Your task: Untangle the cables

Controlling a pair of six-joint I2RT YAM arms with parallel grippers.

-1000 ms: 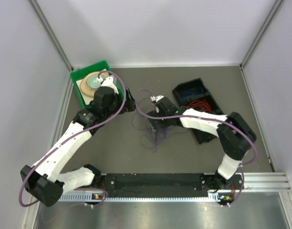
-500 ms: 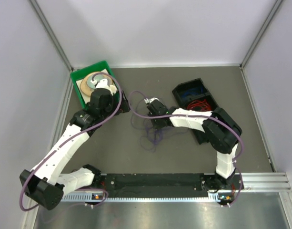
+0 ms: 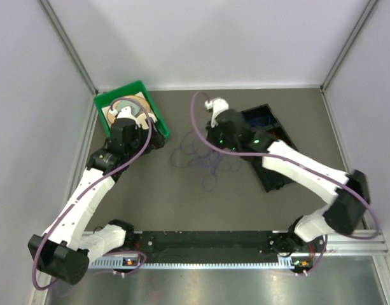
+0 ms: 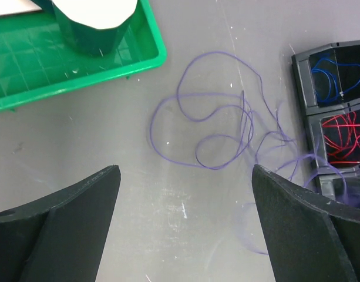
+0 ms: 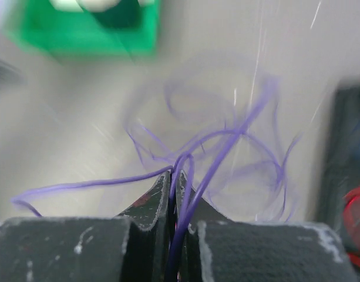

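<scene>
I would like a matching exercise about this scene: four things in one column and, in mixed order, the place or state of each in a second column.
Column A
1. red cables
2. purple cables
3. left gripper
4. green tray

Column B
a. jaws open above the table
b. in a compartment of the black box
c. loose loops on the table, some pinched by the right gripper
d. at the far-left corner of the table

Pairs: 1-b; 2-c; 3-a; 4-d
</scene>
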